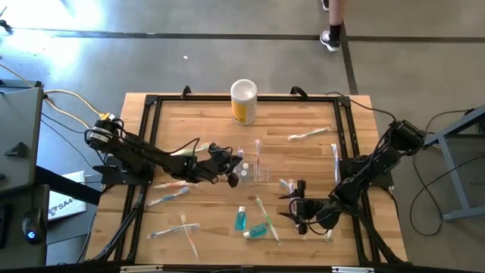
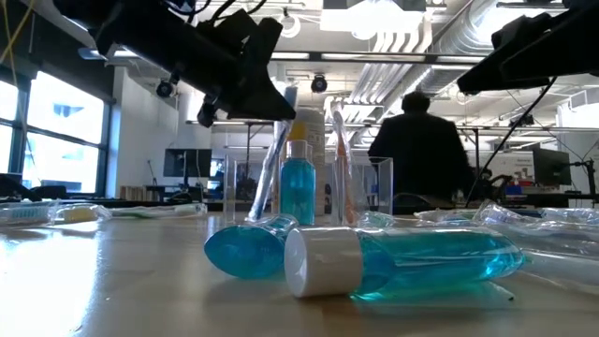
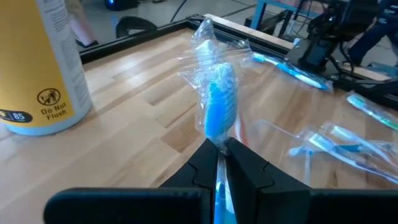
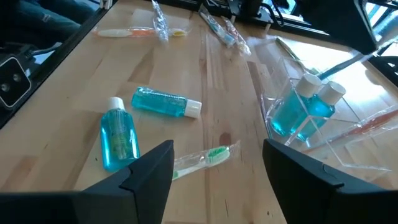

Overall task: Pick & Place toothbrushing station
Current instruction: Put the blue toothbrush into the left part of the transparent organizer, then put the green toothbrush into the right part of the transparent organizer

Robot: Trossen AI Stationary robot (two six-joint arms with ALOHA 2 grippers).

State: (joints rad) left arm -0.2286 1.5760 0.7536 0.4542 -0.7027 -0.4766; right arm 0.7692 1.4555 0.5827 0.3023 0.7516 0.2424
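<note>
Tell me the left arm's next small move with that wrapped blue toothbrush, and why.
Probably open the fingers, let go of it and back away. The left gripper is pinched shut on the plastic-wrapped blue toothbrush, whose lower end is down in the clear plastic holder, which already has two teal bottles inside.

Both arms are black and jointed, built of slim dark links with rounded housings at the joints. The left arm has a yellow cable running to its base and a pale band there. The right arm trails dark cables. Each claw has matte black, angular fingers.
</note>
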